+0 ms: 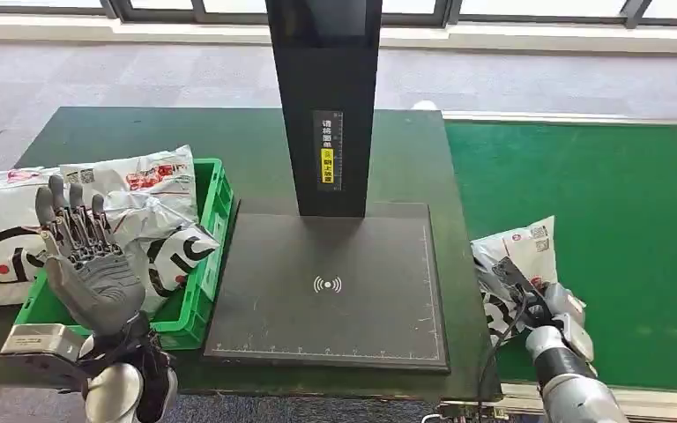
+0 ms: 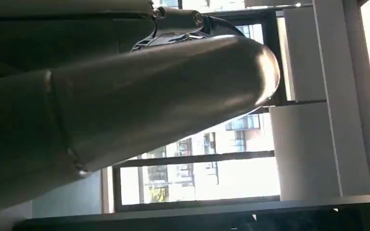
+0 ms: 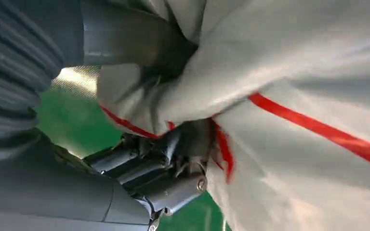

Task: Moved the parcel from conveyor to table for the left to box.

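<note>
White parcel on the conveyor seemingly gripped by right hand; left hand raised, fingers apart.

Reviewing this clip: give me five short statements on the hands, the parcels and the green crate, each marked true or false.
1. The right hand grips a white parcel. True.
2. That parcel lies on the black scanner plate. False: it is at the green conveyor's edge, beside the plate.
3. The left hand holds a parcel. False: it is raised, fingers spread, holding nothing.
4. The green crate holds white parcels. True.
5. The crate sits right of the plate. False: it sits left of it.
</note>
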You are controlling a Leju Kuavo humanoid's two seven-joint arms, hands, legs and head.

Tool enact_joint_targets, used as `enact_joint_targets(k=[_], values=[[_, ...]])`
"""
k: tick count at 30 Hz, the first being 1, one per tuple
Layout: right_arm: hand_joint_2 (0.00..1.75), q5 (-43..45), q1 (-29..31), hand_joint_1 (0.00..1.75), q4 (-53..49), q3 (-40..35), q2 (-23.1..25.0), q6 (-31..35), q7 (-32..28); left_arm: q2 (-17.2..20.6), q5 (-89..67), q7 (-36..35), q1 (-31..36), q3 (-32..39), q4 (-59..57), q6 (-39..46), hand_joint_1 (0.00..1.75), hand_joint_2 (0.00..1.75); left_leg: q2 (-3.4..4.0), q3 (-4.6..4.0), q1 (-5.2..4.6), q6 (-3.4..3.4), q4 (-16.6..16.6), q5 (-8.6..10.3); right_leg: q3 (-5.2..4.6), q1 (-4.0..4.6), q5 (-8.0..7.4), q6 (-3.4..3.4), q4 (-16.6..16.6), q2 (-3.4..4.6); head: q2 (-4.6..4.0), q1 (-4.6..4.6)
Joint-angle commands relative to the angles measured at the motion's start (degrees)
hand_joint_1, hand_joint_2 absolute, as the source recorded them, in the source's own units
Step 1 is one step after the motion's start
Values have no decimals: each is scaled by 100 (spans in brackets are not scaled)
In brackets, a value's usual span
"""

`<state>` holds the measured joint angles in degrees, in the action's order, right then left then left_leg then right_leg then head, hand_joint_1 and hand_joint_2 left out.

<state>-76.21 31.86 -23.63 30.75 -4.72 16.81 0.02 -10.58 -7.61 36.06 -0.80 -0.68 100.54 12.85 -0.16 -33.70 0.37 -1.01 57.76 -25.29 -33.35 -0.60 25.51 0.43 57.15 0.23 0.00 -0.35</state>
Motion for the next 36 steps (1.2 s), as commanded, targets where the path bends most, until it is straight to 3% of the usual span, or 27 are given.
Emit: enact_joint_targets(k=[1, 22, 28, 34, 36], values=[[175, 554, 40, 175, -691, 426, 534, 646, -803, 15, 65, 104, -177, 93, -21, -96, 0, 0, 26, 3, -1, -1, -10, -2, -7, 0, -5, -5, -5, 23, 0, 0], [175, 1200, -157, 175, -1297, 439, 670, 1020, -1401, 33, 54, 138, -219, 81, -11, -71, 0, 0, 4, -18, -1, 0, -5, -1, -24, -5, 0, -3, 0, 3, 0, -2], [175, 2279, -881, 175, -3181, 149, 1058, 1015, -2058, 28, 73, 195, -197, 83, -35, -123, 0, 0, 0, -14, -3, 0, -12, 0, -21, -5, 2, -5, -4, -2, 0, -2], [175, 3067, -1862, 175, -5336, -412, 1501, 561, -2442, -28, 73, 177, -127, 126, -13, -240, 0, 0, -16, -26, -2, 0, -5, -3, -25, -4, 9, -4, 2, -17, 0, 0], [175, 3715, -2489, 175, -6427, -874, 1682, 645, -3149, -74, 50, 165, -34, 183, -58, -317, 0, 0, -26, -31, -2, 0, -3, -3, -26, -5, 16, -4, 5, -28, 0, 0]])
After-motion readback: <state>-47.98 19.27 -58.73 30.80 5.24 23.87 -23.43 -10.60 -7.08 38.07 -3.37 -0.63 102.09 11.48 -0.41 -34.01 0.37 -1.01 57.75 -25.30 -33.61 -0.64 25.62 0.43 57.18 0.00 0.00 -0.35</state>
